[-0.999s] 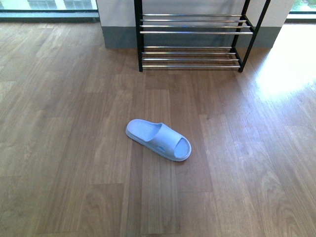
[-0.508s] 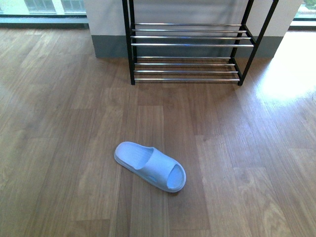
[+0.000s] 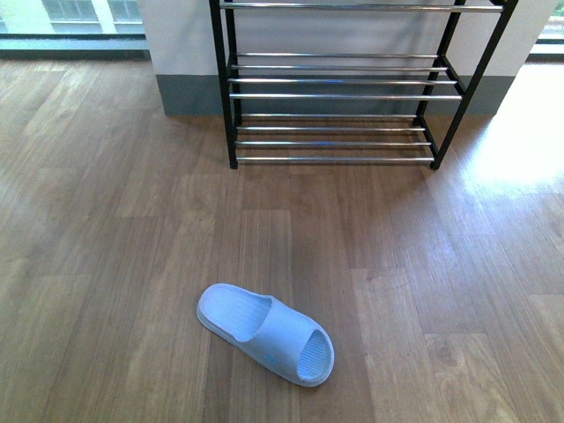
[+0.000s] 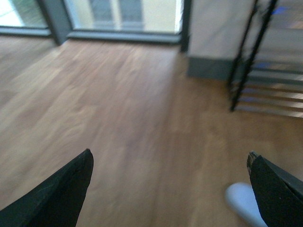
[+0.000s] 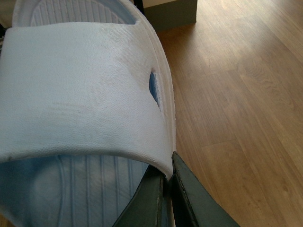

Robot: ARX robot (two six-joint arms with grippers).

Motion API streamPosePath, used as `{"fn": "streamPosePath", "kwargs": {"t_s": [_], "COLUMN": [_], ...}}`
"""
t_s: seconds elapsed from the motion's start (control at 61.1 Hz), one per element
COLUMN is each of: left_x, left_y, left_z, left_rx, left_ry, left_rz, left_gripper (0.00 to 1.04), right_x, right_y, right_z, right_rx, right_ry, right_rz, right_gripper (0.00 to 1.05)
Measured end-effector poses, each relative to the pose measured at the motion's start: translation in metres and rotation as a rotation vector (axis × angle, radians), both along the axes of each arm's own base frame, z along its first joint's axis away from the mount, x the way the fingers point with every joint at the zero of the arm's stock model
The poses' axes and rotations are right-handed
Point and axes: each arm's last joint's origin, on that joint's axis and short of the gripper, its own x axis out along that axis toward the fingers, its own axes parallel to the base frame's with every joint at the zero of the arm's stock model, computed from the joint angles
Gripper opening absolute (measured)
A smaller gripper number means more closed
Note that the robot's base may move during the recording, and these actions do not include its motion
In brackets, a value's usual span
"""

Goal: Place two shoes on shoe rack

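I see my right gripper [image 5: 169, 185] pinching the held slide [image 5: 80, 94], my left gripper [image 4: 169, 153] spread wide, and the floor slide [image 3: 264, 333] lying well short of the rack [image 3: 232, 123].

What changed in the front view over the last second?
The camera closed in on the shoe rack, which now shows larger and lower. The floor sandal slid down the picture with it, so likely the robot moved, not the things. No grasp or release shows. Sandal and rack kept their places on the floor.
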Motion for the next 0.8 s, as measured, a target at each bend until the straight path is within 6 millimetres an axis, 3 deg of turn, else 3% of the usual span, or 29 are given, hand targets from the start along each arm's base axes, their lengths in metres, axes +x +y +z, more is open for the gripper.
{"fn": "streamPosePath", "kwargs": {"t_s": [0.164,0.344,0.442,0.59,0.77,0.803], "left_x": [0.052,0.116,0.155,0.191,0.211,0.213], "left_y": [-0.018,-0.048,-0.069,-0.099,-0.132,-0.139], "left_z": [0.034,0.026,-0.006,-0.060,-0.138,-0.163], "left_rx": [0.286,0.597,0.700,0.769,0.813,0.805], "left_ry": [0.022,0.131,0.250,0.426,0.628,0.676], "left_rz": [-0.232,-0.557,-0.755,-0.951,-1.134,-1.174], "left_gripper": [0.95,0.95,0.95,0.95,0.95,0.95], "right_x": [0.000,0.000,0.000,0.000,0.000,0.000], "right_y": [0.000,0.000,0.000,0.000,0.000,0.000], "right_z": [0.000,0.000,0.000,0.000,0.000,0.000], "right_rx": [0.000,0.000,0.000,0.000,0.001,0.001], "right_ry": [0.000,0.000,0.000,0.000,0.000,0.000], "right_rz": [0.000,0.000,0.000,0.000,0.000,0.000], "right_gripper": [0.02,0.02,0.02,0.02,0.02,0.02]}}
